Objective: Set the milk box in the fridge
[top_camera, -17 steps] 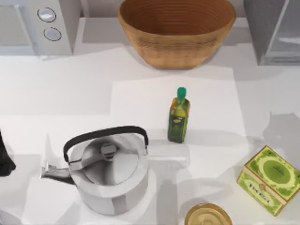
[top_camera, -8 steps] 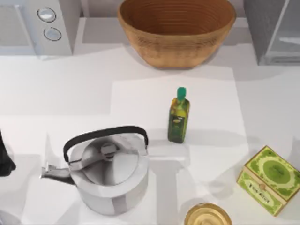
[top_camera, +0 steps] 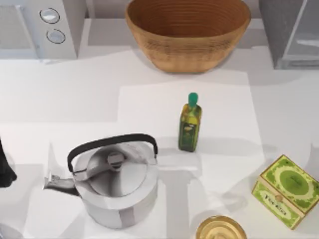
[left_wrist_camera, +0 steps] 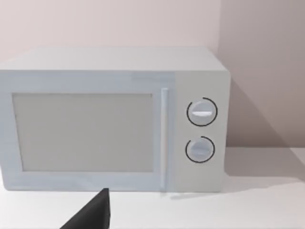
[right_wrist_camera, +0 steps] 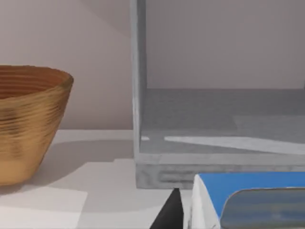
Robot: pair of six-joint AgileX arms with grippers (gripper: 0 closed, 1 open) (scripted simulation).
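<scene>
On our white table [top_camera: 75, 99] stand the two-knob microwave [top_camera: 42, 27] in the far left corner, the fridge [top_camera: 291, 32] far right, a wicker basket [top_camera: 188, 32] between, a kettle [top_camera: 115, 181], an olive-oil bottle [top_camera: 190, 124], a green box [top_camera: 286, 191] and a jar [top_camera: 221, 229] at the near edge.

Bright, even light; soft grey shadows fall across the table [top_camera: 75, 99].

Woven basket [top_camera: 188, 32]; shiny metal kettle [top_camera: 117, 181].

Arm shadow on table [top_camera: 299, 134] at right edge shrunk, nearly gone.
</scene>
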